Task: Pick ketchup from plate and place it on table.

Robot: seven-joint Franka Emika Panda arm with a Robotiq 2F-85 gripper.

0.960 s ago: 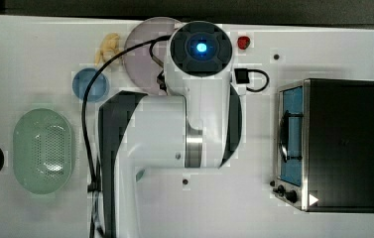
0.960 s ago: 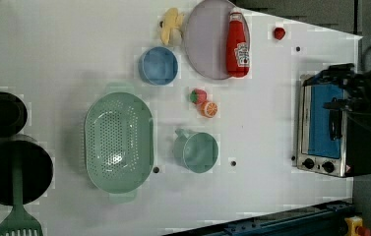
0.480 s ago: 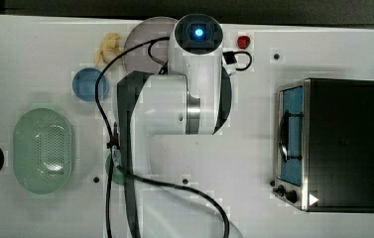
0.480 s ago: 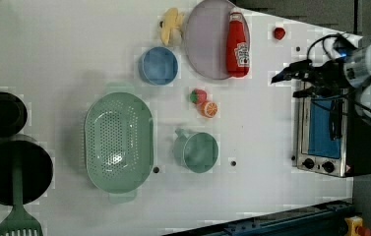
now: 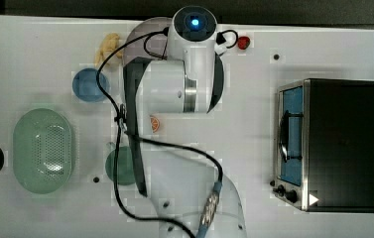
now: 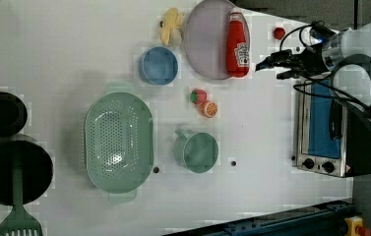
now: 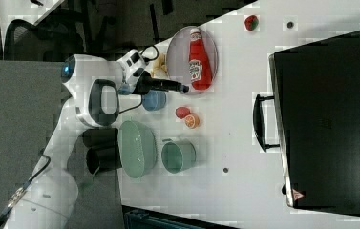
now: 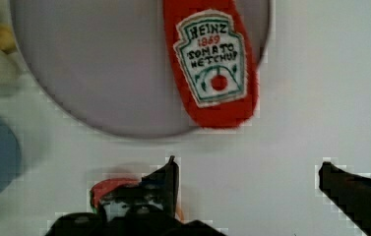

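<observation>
**Open pincer hovers by the ketchup**

The slim red ketchup bottle [image 6: 237, 44] lies flat on the big round lilac-grey plate [image 6: 205, 44], at the left view's right rim. The black gripper [image 8: 247, 169] hangs spread wide, holding nothing (wrist view shows both fingers clear of the bottle). From the top view, the white arm [image 5: 184, 74] hides the bottle; the right view shows it plainly. The white table [image 6: 262, 128] lies under everything.

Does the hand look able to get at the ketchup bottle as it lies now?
Probably yes. The ketchup bottle lies flat on the plate with nothing on or against it, and the hand hovers open just beside it.
</observation>
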